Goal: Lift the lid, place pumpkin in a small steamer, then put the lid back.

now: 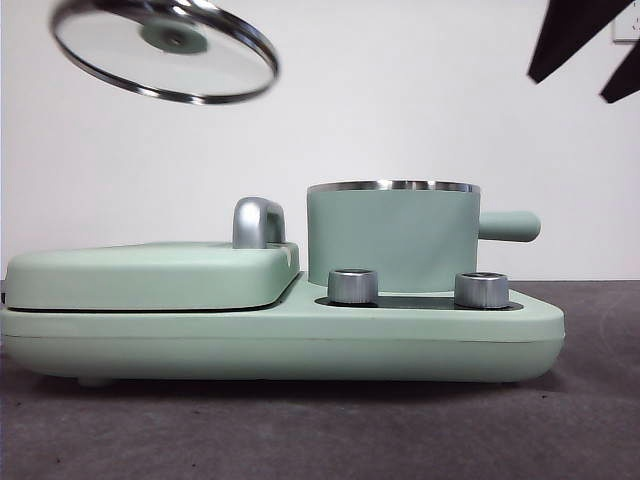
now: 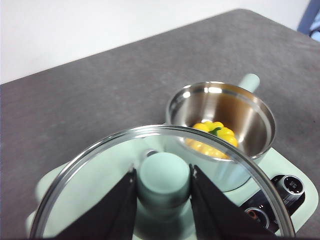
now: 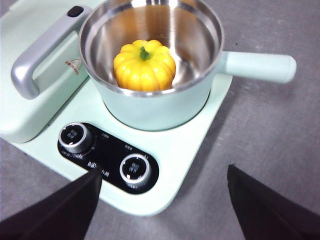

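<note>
The glass lid (image 1: 165, 50) hangs tilted in the air, high at the upper left of the front view. My left gripper (image 2: 164, 186) is shut on the lid's mint-green knob (image 2: 163, 176), and the steel-rimmed lid (image 2: 90, 165) fills the left wrist view. The small steamer (image 1: 392, 238) stands uncovered on the appliance, its handle (image 1: 510, 226) pointing right. The yellow pumpkin (image 3: 144, 65) sits upright inside the steamer (image 3: 150, 107), also seen as the pumpkin (image 2: 212, 140) from the left wrist. My right gripper (image 3: 162, 200) is open and empty, held above the knobs; its black tips (image 1: 590, 45) show at the top right.
The steamer rests on a mint-green appliance base (image 1: 300, 340) with a flat griddle cover (image 1: 150, 275) and chrome handle (image 1: 258, 222) on its left. Two silver knobs (image 1: 352, 285) (image 1: 481, 290) face the front. A dark grey table (image 1: 300, 430) surrounds it.
</note>
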`<state>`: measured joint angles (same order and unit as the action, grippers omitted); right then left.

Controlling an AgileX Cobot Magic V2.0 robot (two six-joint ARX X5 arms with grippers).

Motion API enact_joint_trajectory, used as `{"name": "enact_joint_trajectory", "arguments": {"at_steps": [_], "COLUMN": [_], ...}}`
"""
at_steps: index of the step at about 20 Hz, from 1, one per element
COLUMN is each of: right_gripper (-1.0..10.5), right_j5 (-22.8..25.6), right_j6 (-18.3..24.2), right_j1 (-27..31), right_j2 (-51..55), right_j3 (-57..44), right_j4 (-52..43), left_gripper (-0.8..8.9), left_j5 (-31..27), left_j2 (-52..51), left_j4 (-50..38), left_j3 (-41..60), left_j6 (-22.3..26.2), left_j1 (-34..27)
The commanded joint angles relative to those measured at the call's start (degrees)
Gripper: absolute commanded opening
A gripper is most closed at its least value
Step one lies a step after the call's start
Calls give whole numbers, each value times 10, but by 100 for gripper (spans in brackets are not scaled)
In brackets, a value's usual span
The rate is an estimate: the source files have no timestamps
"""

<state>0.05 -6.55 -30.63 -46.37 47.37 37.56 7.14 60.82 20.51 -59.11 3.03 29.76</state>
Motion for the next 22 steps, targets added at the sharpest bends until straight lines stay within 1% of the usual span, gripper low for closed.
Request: {"name": "enact_joint_trajectory", "arguments": {"at_steps": [1, 6, 10, 14, 16, 22], "right_gripper": [385, 386, 386, 386, 386, 386], "right_j5": [8, 57, 75, 76, 78, 80], "right_j6": [-23, -22, -21, -25, -25, -28], "right_j1": [-4, -3, -3, -3, -3, -3], "right_j2": [21, 50, 69, 80, 80, 79], "right_j3": [-5, -6, -6, -6, -6, -6], "right_j4": [17, 70, 88, 101, 110, 125], "left_gripper": [15, 15, 15, 15, 15, 15], "left_j5": [26, 39, 39, 39, 39, 39], "left_j2": [31, 90, 138, 186, 209, 286], "left_j4": [-54, -136, -214, -294, -320, -341], "left_j3": [-9, -9, -9, -10, -13, -51], "left_j6": [27, 27, 27, 27, 27, 27], "left_j1": [15, 39, 57, 75, 80, 89]}}
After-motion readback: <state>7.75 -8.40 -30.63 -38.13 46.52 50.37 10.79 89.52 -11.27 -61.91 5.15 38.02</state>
